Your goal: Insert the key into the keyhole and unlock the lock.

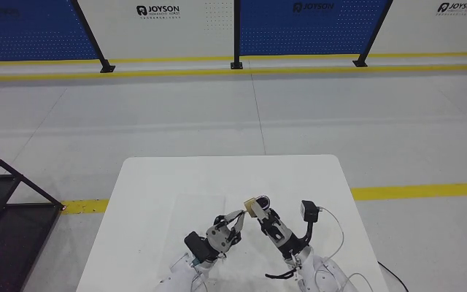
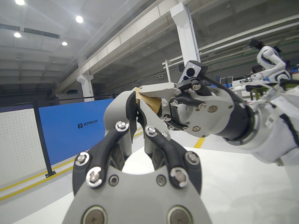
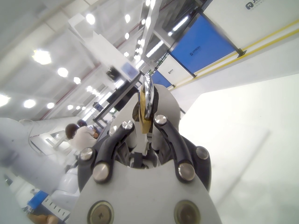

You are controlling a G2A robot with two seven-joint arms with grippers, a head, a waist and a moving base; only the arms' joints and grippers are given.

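Seen from above, the right end effector is clamped on the brass lock, held over the white surface near its middle. The left end effector, fingers pinched nearly together, sits at the lock's 8 o'clock. The key is hidden between them. The chrome shackle projects beyond the right fingertips. At 12 o'clock, barrier panels bear printed logos above yellow floor lines.

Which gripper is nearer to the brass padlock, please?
Right. The right gripper is shut on the padlock, holding it above the table. The left gripper is close beside it, its shut fingertips right at the padlock's brass body.
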